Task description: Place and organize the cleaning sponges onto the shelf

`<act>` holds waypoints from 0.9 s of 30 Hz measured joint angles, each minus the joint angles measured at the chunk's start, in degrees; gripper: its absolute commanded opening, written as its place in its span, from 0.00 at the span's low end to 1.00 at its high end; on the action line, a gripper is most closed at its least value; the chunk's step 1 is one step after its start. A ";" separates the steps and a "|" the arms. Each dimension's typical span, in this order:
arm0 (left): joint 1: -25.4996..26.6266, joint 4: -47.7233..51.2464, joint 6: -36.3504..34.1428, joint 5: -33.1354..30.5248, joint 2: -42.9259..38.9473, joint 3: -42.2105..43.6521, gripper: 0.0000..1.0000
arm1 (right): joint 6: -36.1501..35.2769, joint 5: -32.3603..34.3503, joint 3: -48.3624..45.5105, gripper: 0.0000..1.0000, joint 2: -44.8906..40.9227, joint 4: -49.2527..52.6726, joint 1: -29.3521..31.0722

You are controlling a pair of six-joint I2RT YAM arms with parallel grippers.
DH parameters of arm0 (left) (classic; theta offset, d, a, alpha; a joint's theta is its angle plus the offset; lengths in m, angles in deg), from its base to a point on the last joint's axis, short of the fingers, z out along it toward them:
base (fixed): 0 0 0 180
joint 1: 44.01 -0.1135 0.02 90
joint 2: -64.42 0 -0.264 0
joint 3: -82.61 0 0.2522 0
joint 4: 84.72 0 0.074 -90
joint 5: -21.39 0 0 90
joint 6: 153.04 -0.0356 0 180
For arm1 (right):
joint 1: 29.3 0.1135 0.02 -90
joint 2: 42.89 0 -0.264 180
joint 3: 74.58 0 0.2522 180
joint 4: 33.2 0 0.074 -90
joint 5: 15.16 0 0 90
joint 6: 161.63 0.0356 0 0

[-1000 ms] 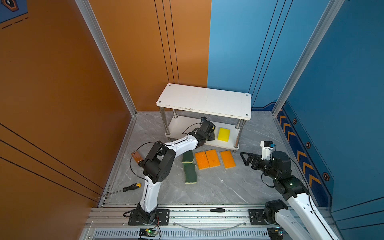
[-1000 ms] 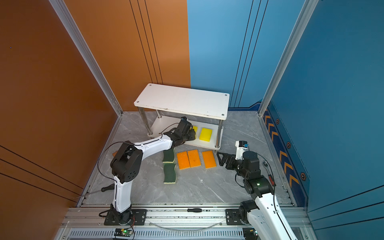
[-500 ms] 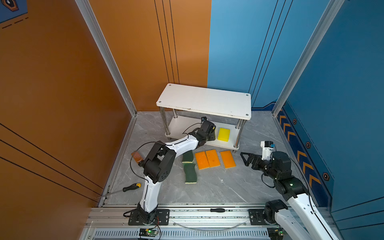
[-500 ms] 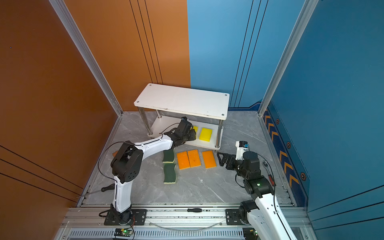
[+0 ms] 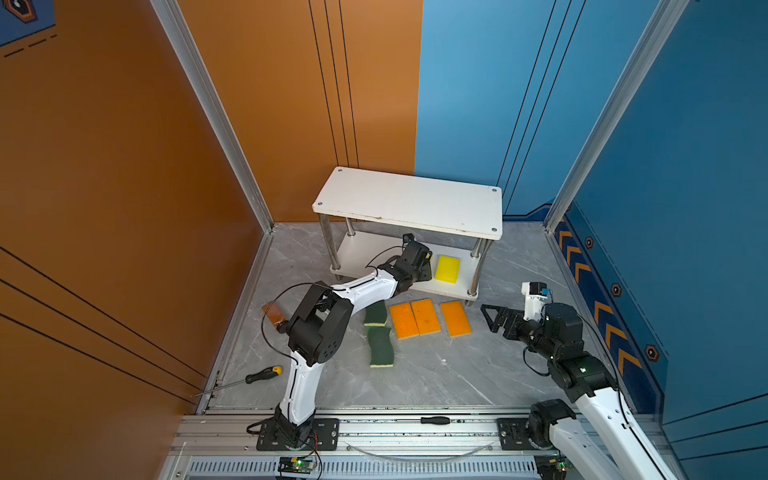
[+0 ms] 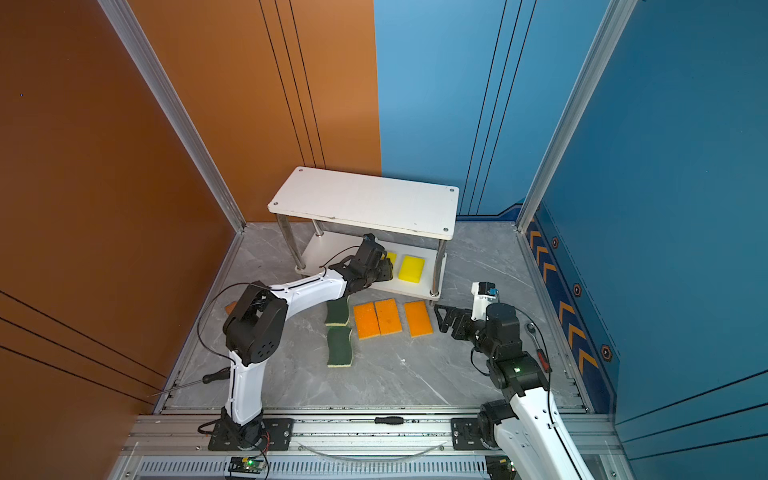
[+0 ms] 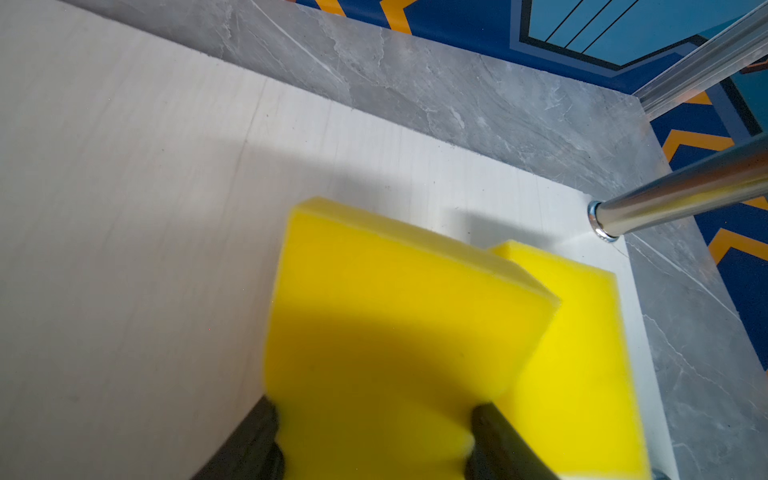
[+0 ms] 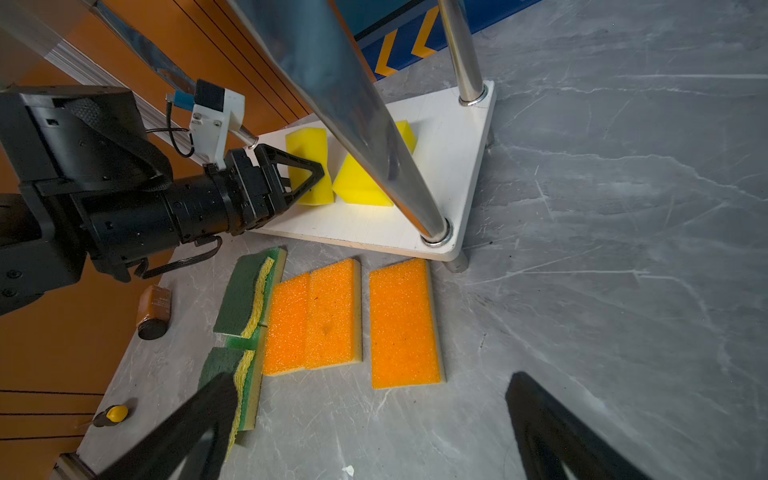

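Left gripper [image 7: 374, 415] pinches near end of yellow sponge [image 7: 390, 316], long axis pointing away fm it, just beside 2nd yellow sponge [image 7: 582, 353] (both over shelf's lower board [image 7: 145, 208]); right gripper [image 5: 490, 319] gapes open.

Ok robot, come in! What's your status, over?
Left pincer shut on yellow sponge, over lower shelf, beside second yellow sponge. Right pincer open, empty. Orange sponges on floor. Post near, not touching.

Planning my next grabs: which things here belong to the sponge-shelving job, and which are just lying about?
Job: shelf; yellow sponge in left gripper; second yellow sponge beside it on the shelf; three orange sponges; two dark-green sponges.
Lying about: yellow-handled screwdriver; black screwdriver; brown bottle.
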 measured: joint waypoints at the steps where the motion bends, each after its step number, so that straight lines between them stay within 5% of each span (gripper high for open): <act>1: 0.00 0.00 0.00 0.00 0.00 -0.04 0.63 | 0.00 0.00 0.00 1.00 0.00 0.00 0.00; 27: -0.07 -1.18 1.09 0.48 0.96 -0.33 0.69 | -0.02 -0.02 0.00 1.00 -0.02 0.02 -0.11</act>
